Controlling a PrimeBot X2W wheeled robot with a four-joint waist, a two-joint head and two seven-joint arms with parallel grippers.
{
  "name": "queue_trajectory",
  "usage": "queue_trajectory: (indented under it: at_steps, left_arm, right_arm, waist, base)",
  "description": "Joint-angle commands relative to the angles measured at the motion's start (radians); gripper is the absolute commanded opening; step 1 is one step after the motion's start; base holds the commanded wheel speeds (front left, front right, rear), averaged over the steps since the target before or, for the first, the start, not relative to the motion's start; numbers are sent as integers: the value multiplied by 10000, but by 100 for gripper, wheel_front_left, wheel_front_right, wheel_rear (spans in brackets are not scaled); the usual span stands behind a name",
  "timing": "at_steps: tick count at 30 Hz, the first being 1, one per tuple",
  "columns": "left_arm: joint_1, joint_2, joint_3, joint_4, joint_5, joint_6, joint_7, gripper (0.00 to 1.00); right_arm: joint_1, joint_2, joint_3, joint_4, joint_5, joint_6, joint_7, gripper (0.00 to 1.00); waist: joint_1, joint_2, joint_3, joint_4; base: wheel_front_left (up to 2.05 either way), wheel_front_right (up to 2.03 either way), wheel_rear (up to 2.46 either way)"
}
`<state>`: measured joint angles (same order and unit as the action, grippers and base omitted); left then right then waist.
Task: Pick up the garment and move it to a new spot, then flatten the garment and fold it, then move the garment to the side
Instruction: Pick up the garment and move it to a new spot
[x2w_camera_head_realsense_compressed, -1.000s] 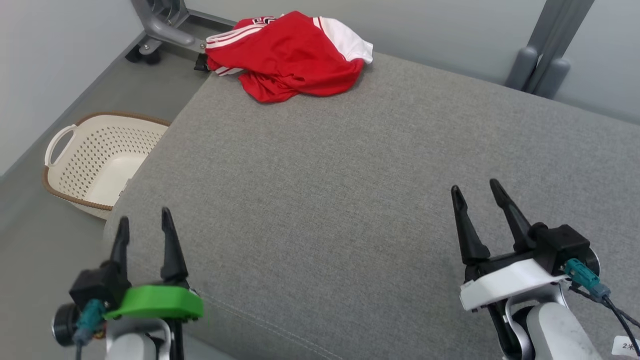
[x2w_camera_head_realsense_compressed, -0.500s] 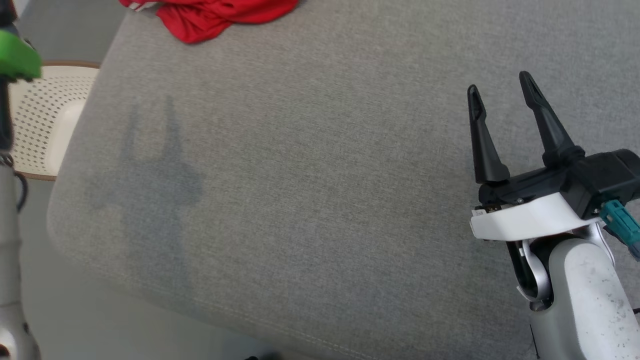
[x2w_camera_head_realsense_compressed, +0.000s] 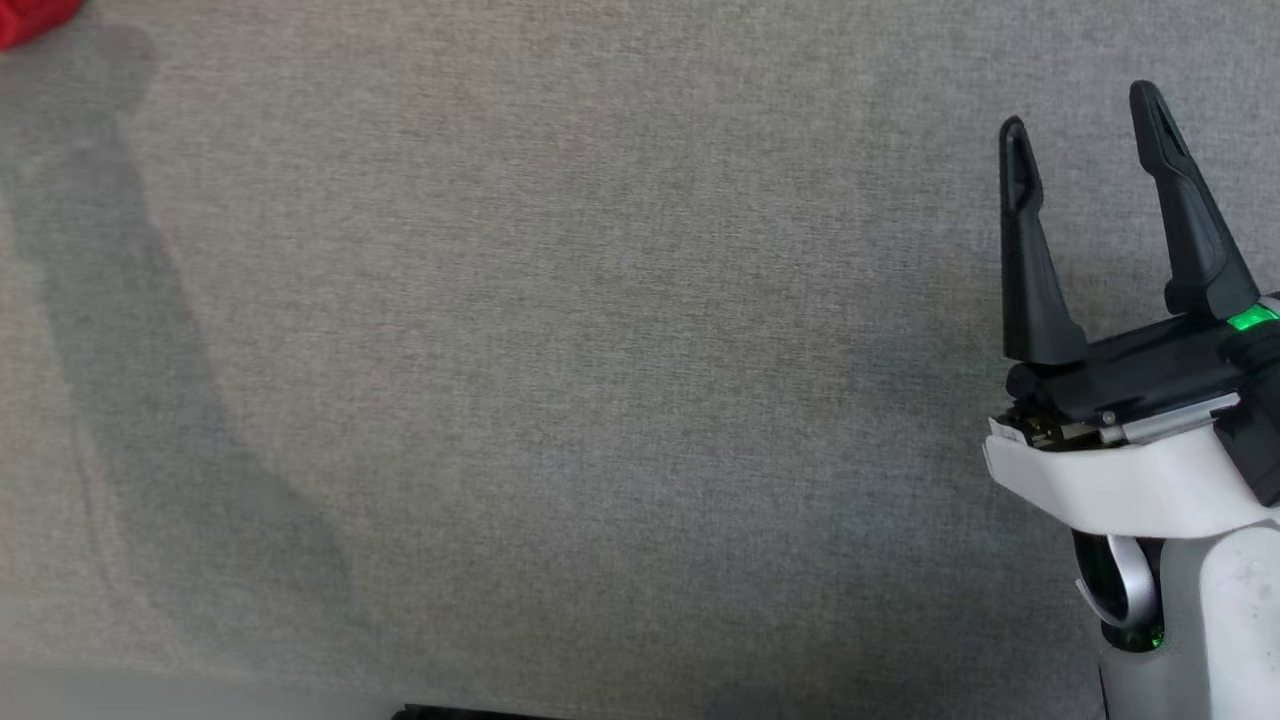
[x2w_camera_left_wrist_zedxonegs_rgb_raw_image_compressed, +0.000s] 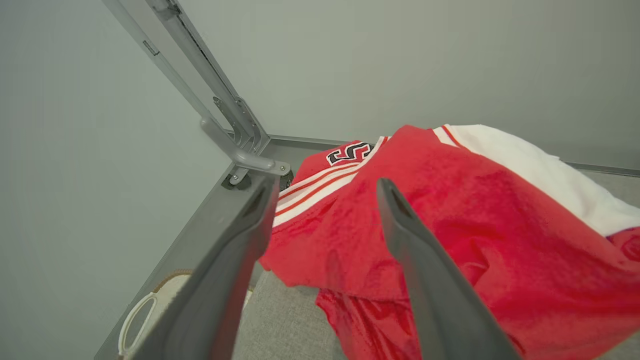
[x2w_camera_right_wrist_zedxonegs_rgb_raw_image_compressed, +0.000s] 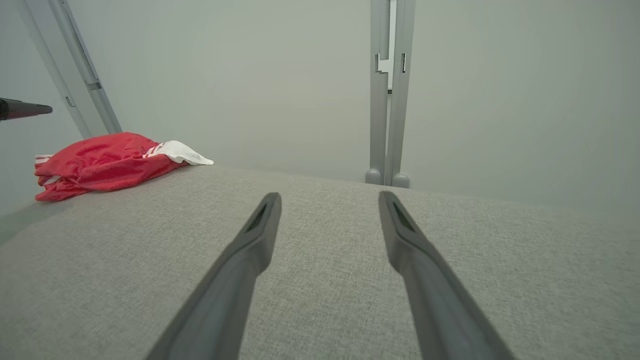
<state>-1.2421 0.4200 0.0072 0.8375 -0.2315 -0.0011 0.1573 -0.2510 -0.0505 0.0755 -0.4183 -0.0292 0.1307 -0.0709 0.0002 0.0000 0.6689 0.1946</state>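
The garment (x2w_camera_left_wrist_zedxonegs_rgb_raw_image_compressed: 450, 225) is a crumpled red jersey with white panels and stripes, lying at the far left corner of the grey padded surface (x2w_camera_head_realsense_compressed: 600, 350). My left gripper (x2w_camera_left_wrist_zedxonegs_rgb_raw_image_compressed: 327, 186) is open and hovers just short of the heap, fingers pointing at its striped edge with nothing between them. In the head view a scrap of the red garment (x2w_camera_head_realsense_compressed: 30, 18) shows at the top left corner. My right gripper (x2w_camera_head_realsense_compressed: 1080, 112) is open over bare grey fabric, far from the jersey. The right wrist view has the garment (x2w_camera_right_wrist_zedxonegs_rgb_raw_image_compressed: 100, 162) at the far left beyond my right gripper (x2w_camera_right_wrist_zedxonegs_rgb_raw_image_compressed: 330, 196).
A cream perforated basket (x2w_camera_left_wrist_zedxonegs_rgb_raw_image_compressed: 137, 320) sits on the floor below the surface's left edge. A grey metal frame leg (x2w_camera_left_wrist_zedxonegs_rgb_raw_image_compressed: 235, 150) stands in the corner behind the garment, and an upright post (x2w_camera_right_wrist_zedxonegs_rgb_raw_image_compressed: 389, 100) rises behind the surface's far edge. Pale walls close the back.
The head camera has tipped down and closer, so the whole picture has shifted. My left gripper has gone down and forward out of the head view toward the garment. The right gripper stays open.
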Motion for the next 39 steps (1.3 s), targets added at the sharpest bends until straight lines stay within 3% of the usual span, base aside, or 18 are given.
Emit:
queue_trajectory:
  at_steps: [1,11,13,14,21,29,35,39]
  left_arm:
    - [-216,103,77,131,-50,103,-15,100]
    - [-474,414,158,1117,-3,762,-364,100]
    - [-516,479,179,1173,6,839,-607,27]
    - [-522,487,154,1192,33,856,-759,0]
    - [-713,518,-215,907,345,884,-1722,0]
    - [-624,465,-634,422,416,494,-1746,0]
    - [-501,534,-1149,83,523,-245,-1462,0]
    - [-405,204,-1670,-251,587,-748,-1346,0]
  right_arm:
    - [-38,-1,82,-219,-117,0,18,100]
    - [-201,-3,306,-1112,-300,0,-64,100]
    - [-216,-4,276,-1010,-292,0,-125,100]
    - [-209,-4,268,-948,-282,0,-156,100]
    - [-349,-6,272,-479,-120,0,-408,100]
    - [-306,-6,279,275,260,0,-746,100]
    - [40,-7,117,947,675,0,-1042,100]
    - [334,-6,-107,1361,950,0,-1249,100]
  waist:
    - [-2,0,1344,-1156]
    - [-2,0,1909,-1449]
    - [-2,0,1889,-1475]
    - [-2,0,1830,-1486]
    - [-2,0,1066,-1479]
    - [-2,0,-559,-1592]
    - [-2,0,-1880,-1820]
    - [-2,0,-2836,-2020]
  base:
    - [0,0,0]
    - [0,0,0]
    - [0,0,0]
    - [0,0,0]
    - [0,0,0]
    - [0,0,0]
    - [0,0,0]
    - [0,0,0]
